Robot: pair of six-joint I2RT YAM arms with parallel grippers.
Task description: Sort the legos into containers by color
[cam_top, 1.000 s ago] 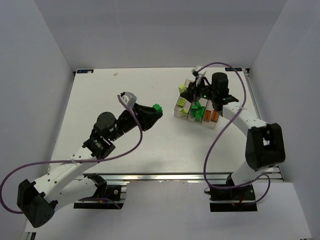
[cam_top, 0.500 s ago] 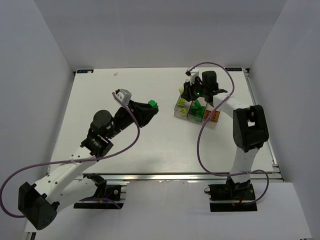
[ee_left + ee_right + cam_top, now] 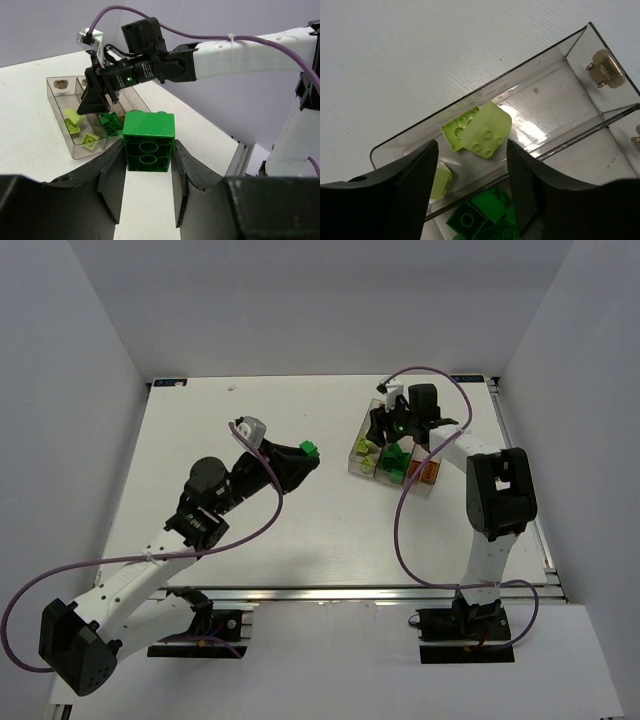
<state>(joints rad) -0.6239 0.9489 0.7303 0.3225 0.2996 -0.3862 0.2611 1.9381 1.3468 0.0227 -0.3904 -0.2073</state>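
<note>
Left end effector (image 3: 148, 152): closed narrow on one green brick (image 3: 149, 141), underside tubes facing the wrist camera, and lifted off the tabletop (image 3: 330, 530). Grip looks square, with a finger on each flat side.

Position: the held brick is to the left of the containers (image 3: 87, 150) and well apart from them, with bare tabletop between.

Containers: three clear bins joined side by side. Their long axis runs away from the arm bases, slightly slanted.
- The bin nearest the held brick has yellow-green pieces (image 3: 485, 131) in it.
- The middle bin has dark green bricks (image 3: 112, 122).
- The far bin has orange bricks (image 3: 425, 472).

Right end effector (image 3: 471, 150): directly over the containers, above the yellow-green bin. Its jaws stand apart and grip nothing, and the yellow-green pieces lie below them on the bin floor.

Assessment: the held brick matches the middle bin. The left arm must carry it rightward, across the yellow-green bin, and release it along the bin's length. The right arm is nearer the containers but carries nothing.

Risk: the right end effector hangs over the row where the left must arrive, so contact is likely unless it clears first.
</note>
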